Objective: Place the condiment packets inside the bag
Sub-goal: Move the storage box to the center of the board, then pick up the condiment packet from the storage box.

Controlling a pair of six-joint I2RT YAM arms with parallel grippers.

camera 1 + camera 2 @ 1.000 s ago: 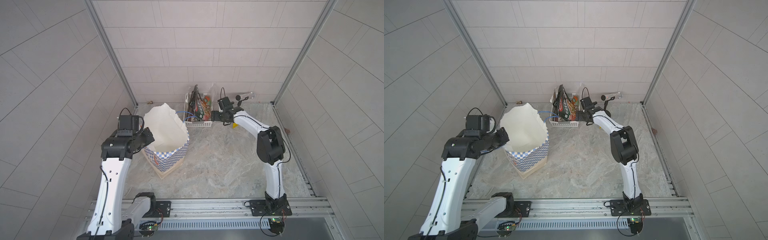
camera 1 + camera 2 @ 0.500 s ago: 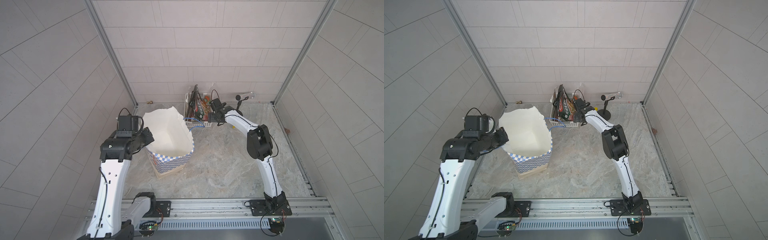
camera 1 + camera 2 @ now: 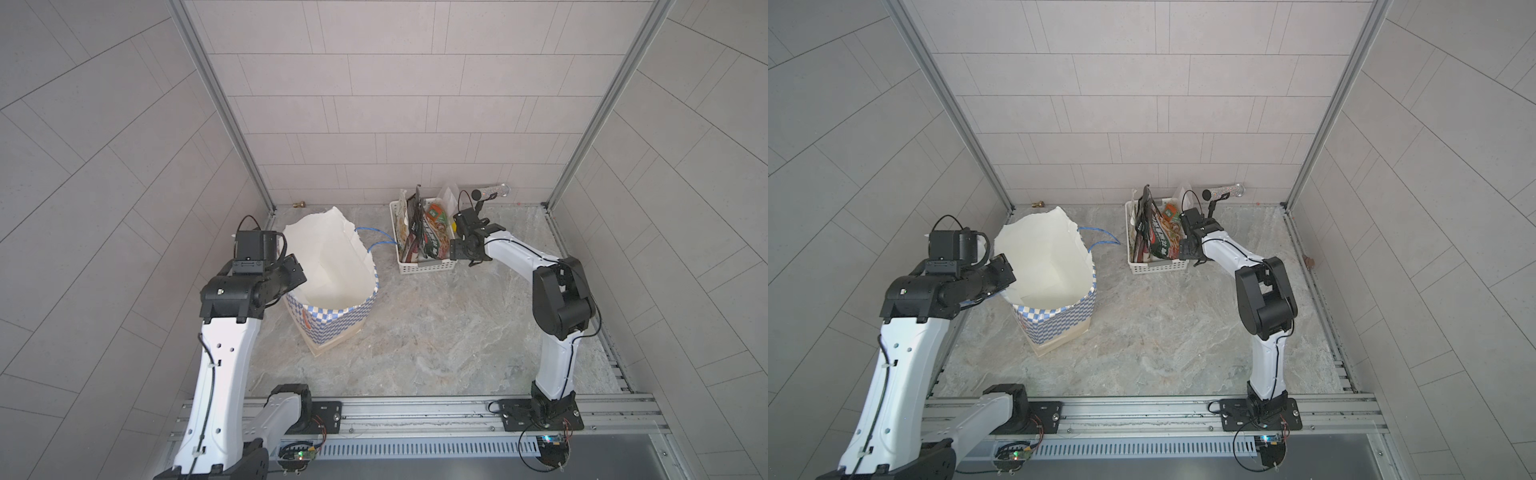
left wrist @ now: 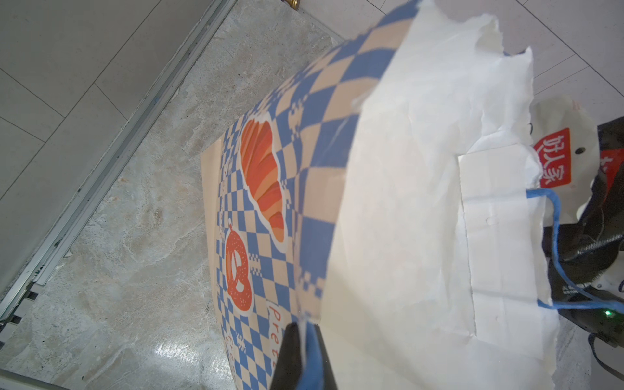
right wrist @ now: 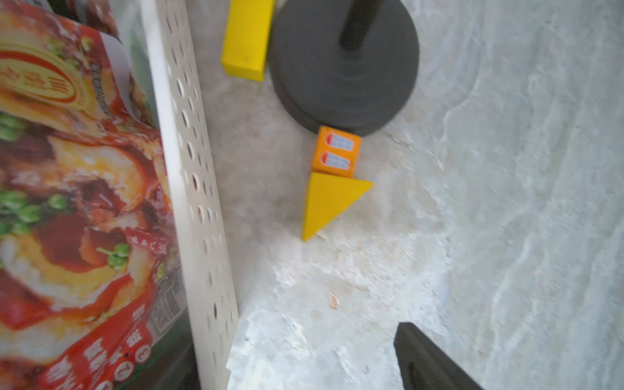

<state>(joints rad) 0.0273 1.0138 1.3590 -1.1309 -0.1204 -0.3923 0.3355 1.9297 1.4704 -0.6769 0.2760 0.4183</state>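
The blue-and-white checked bag [image 3: 332,291] [image 3: 1054,316] stands open at the left, its white inside showing. My left gripper [image 4: 305,337] [image 3: 300,274] [image 3: 1011,272] is shut on the bag's [image 4: 263,189] near-left rim. Several condiment packets [image 3: 428,239] [image 3: 1156,237] [image 5: 74,189] stand upright in a white perforated basket [image 3: 424,266] [image 3: 1156,266] [image 5: 189,189] at the back. At the basket's right wall my right gripper [image 3: 456,249] [image 3: 1185,249] [image 5: 297,364] is open and holds nothing. One dark finger [image 5: 429,358] shows over bare floor.
Just right of the basket lie a yellow block [image 5: 248,37], a yellow wedge [image 5: 327,202] and a small orange box [image 5: 336,153]. They lie beside a black round stand base [image 5: 344,64]. A blue cord handle [image 3: 376,243] hangs from the bag towards the basket.
The right gripper went in towards the packets, then came back out to the basket's right wall, nearer the front. The bag's mouth has spread a little wider; the left gripper keeps its hold.
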